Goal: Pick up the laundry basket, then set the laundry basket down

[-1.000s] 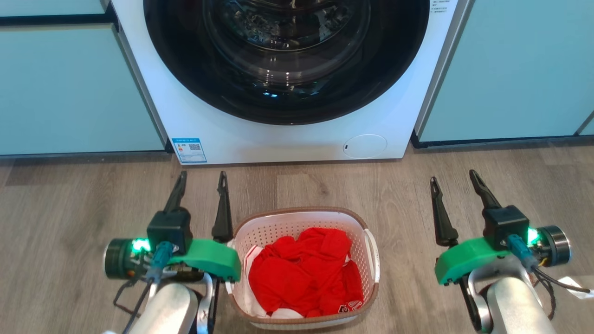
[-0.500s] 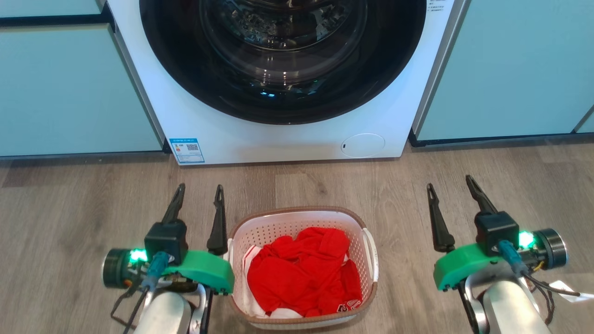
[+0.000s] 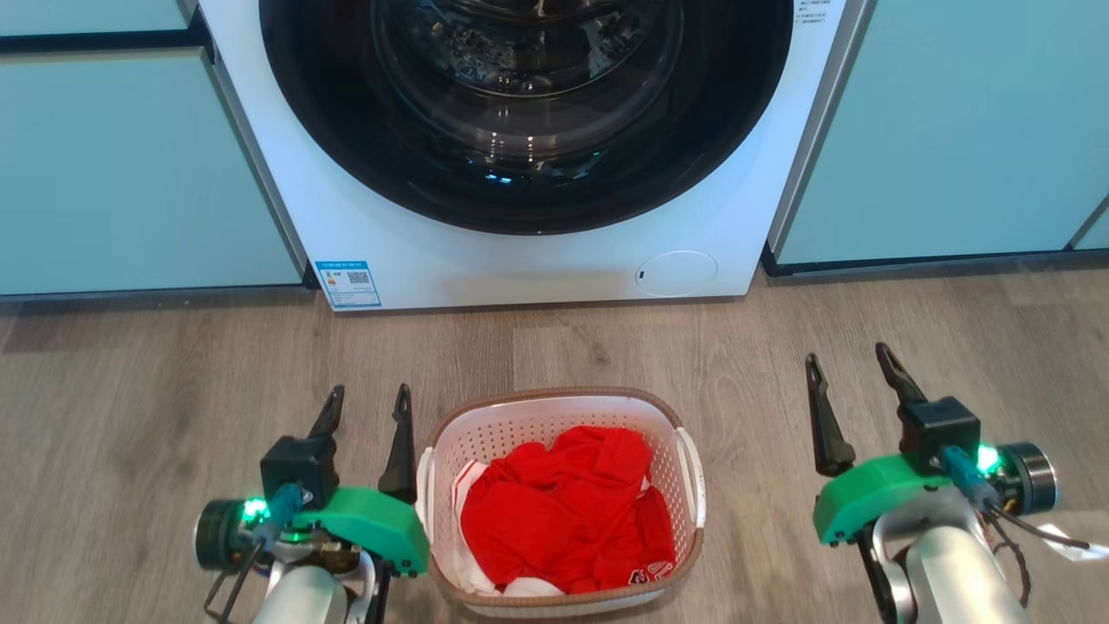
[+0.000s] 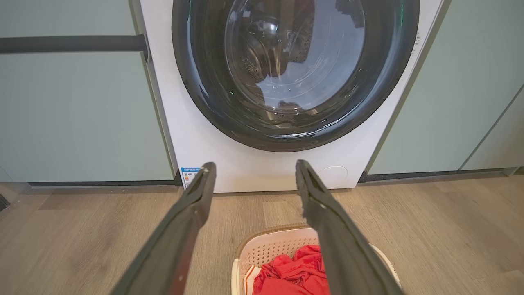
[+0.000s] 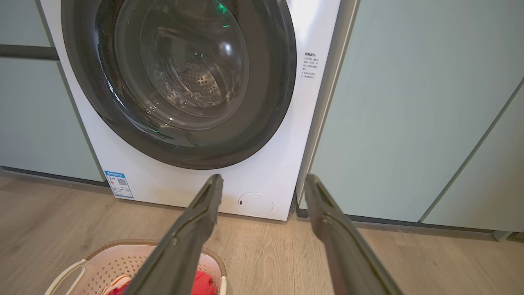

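The laundry basket, white and perforated with a brown rim and white side handles, stands on the wooden floor in front of the washing machine, holding red clothes. My left gripper hangs open just left of the basket, its right finger close to the rim. Open too, my right gripper is well to the right of the basket, apart from it. The left wrist view shows the basket low between the open fingers; the right wrist view shows the basket at lower left.
A white front-loading washing machine with a dark round door stands directly behind the basket. Pale blue-green cabinet fronts flank it on both sides. Bare wooden floor lies between machine and basket.
Both grippers have drawn back toward me and lower in the head view, the left one more. They stay open. The basket has not moved.
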You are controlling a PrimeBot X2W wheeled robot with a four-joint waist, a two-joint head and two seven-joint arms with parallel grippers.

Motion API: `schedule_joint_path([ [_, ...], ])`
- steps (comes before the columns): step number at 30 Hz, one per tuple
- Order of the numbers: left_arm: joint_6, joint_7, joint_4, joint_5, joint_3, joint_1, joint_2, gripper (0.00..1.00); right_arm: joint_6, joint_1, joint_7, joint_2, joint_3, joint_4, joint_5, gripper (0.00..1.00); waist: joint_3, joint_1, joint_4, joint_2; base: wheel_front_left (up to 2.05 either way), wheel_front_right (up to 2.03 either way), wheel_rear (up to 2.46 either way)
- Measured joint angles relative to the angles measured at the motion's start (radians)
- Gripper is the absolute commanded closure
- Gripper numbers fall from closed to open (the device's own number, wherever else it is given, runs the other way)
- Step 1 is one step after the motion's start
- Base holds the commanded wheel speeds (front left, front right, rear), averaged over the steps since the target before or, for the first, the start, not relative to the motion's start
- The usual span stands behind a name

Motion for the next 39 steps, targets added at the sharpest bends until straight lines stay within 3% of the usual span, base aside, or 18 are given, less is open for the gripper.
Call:
schedule_joint_path([
  [24, 0.016, 0.0, 0.046, -0.025, -0.005, -0.001, 0.0, 0.0, 0.0, -0.008, 0.0, 0.0, 0.006, 0.041, 0.0, 0.0, 0.041, 0.0, 0.002, 0.0, 0.0, 0.0, 0.0],
  [35, -0.021, 0.0, 0.194, -0.024, -0.032, -0.116, -0.004, 0.0, 0.0, -0.139, 0.0, 0.0, 0.021, 0.142, 0.0, 0.0, 0.212, 0.0001, 0.001, 0.0, 0.0, 0.0, 0.0],
  [39, -0.056, 0.0, 0.269, -0.024, -0.027, -0.191, -0.005, 0.0, 0.0, -0.217, 0.0, -0.001, 0.041, 0.212, 0.015, 0.0, 0.295, 0.0002, -0.004, 0.0, 0.0, 0.0, 0.0],
])
